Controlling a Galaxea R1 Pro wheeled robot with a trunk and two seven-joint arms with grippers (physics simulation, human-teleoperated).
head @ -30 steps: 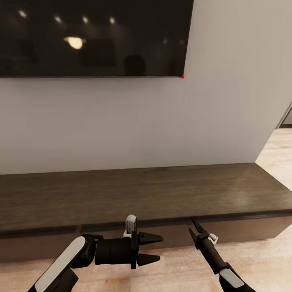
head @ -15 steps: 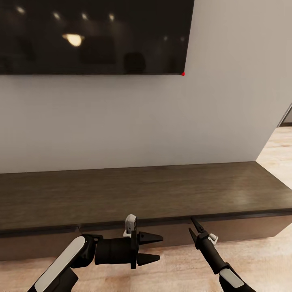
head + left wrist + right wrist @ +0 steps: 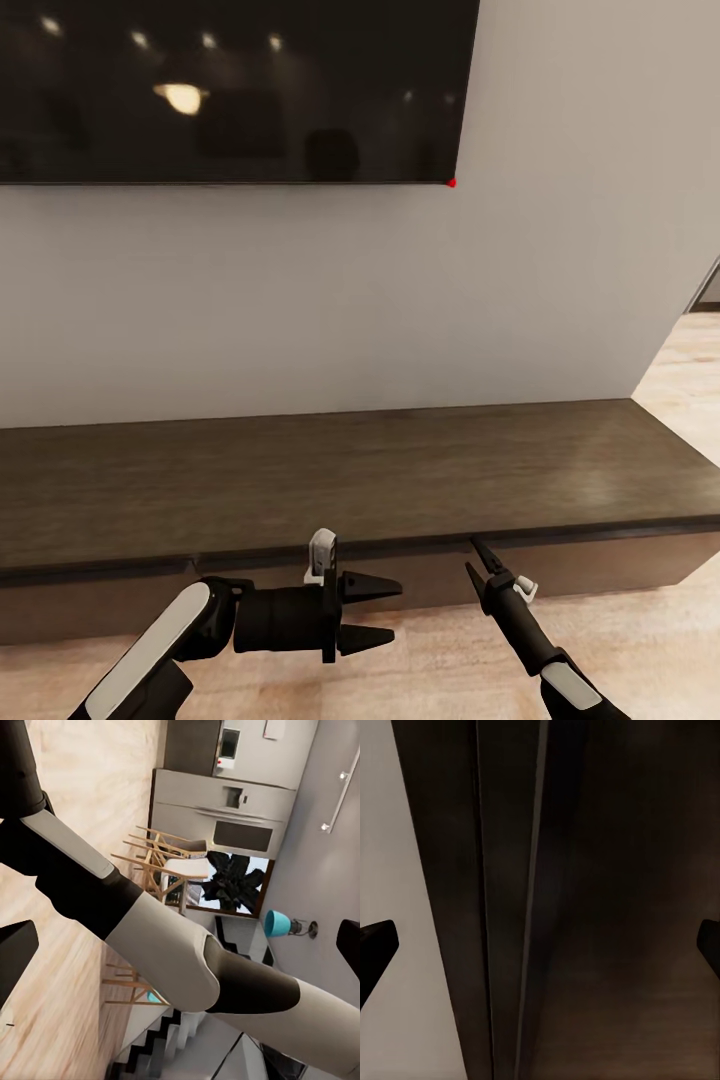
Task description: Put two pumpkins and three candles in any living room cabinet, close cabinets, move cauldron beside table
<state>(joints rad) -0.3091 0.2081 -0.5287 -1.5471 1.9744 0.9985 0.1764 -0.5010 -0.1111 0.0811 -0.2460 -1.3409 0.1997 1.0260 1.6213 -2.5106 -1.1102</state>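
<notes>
We see the right claw (image 3: 482, 572), released, just before the long cabinet (image 3: 330, 480) front, nearer than the open left claw (image 3: 372, 610)

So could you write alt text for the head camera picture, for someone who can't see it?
A long, low dark-brown cabinet runs along a pale wall, its fronts shut, under a black wall-mounted TV. In the foreground, two black robot arms reach toward it: the left gripper with fingers spread and pointing sideways, the right gripper just in front of the cabinet's front edge, over pale wood floor.
</notes>
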